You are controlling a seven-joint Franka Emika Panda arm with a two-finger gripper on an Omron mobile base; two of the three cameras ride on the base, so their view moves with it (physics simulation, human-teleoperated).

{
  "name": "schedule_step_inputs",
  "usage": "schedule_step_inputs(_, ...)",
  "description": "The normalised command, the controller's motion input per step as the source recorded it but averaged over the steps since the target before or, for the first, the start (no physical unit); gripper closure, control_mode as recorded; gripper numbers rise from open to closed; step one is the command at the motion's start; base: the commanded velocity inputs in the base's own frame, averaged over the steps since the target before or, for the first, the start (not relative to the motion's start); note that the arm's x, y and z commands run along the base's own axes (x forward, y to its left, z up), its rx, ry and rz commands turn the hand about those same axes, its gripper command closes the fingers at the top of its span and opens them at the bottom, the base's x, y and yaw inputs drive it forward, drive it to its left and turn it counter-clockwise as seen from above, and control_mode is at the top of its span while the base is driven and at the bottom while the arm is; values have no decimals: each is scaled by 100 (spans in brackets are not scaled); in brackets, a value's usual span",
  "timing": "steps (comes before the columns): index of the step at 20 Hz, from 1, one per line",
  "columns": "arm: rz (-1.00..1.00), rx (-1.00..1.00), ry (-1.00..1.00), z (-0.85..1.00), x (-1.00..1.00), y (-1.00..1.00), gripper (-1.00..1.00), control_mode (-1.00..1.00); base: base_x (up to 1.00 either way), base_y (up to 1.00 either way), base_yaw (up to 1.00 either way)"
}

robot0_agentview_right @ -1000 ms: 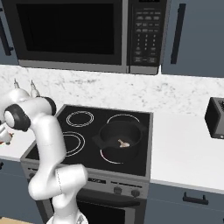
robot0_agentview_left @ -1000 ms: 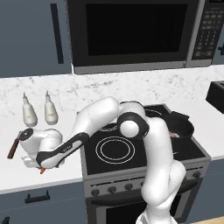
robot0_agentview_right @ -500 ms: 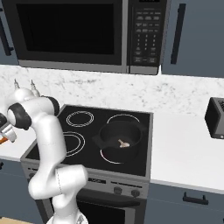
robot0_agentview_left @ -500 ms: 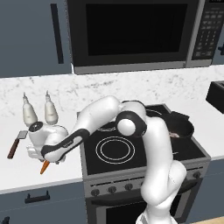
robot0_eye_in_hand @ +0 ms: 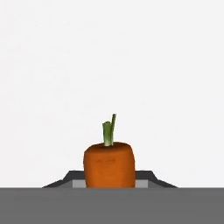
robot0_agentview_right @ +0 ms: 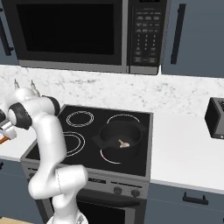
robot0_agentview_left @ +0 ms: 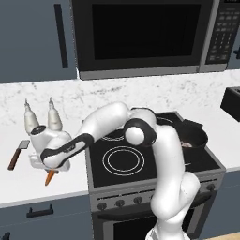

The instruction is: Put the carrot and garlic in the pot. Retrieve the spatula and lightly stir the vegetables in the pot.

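On the white counter left of the stove, my gripper [robot0_agentview_left: 52, 171] is shut on the short orange carrot [robot0_agentview_left: 48, 177], which points down at the counter. In the hand view the carrot [robot0_eye_in_hand: 109, 164], with its green stub up, sits between the dark fingertips [robot0_eye_in_hand: 70, 177] of the gripper [robot0_eye_in_hand: 109, 178]. From the right base view the gripper [robot0_agentview_right: 6, 134] and carrot [robot0_agentview_right: 2, 140] sit at the left edge. The black pot [robot0_agentview_right: 120, 138] stands on the stove's front right ring with the pale garlic [robot0_agentview_right: 123, 143] inside. The spatula [robot0_agentview_left: 18, 153] lies left of my hand.
Two white bottles [robot0_agentview_left: 41, 118] stand behind my hand against the marble wall. A black toaster [robot0_agentview_right: 215, 117] sits on the right counter. A microwave [robot0_agentview_left: 140, 35] hangs over the black stove top [robot0_agentview_left: 122, 161]. My arm arches over the stove's left rings.
The jaws have gone from wide open to shut on the carrot. The hand was already low over it and has since shifted up and to the right.
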Motion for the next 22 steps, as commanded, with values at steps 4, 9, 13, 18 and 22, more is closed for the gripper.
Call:
schedule_step_inputs(4, 10, -2, -11, 66, -52, -81, 100, -100, 0, 0, 0)
schedule_step_inputs(9, 16, 0, -9, 100, -46, -100, 100, -100, 0, 0, 0)
schedule_step_inputs(13, 12, 0, -1, 90, -23, -100, 100, -100, 0, 0, 0)
schedule_step_inputs(18, 8, 0, -4, 84, -21, -100, 100, -100, 0, 0, 0)
schedule_step_inputs(22, 8, -2, -16, 69, -23, -100, 100, -100, 0, 0, 0)
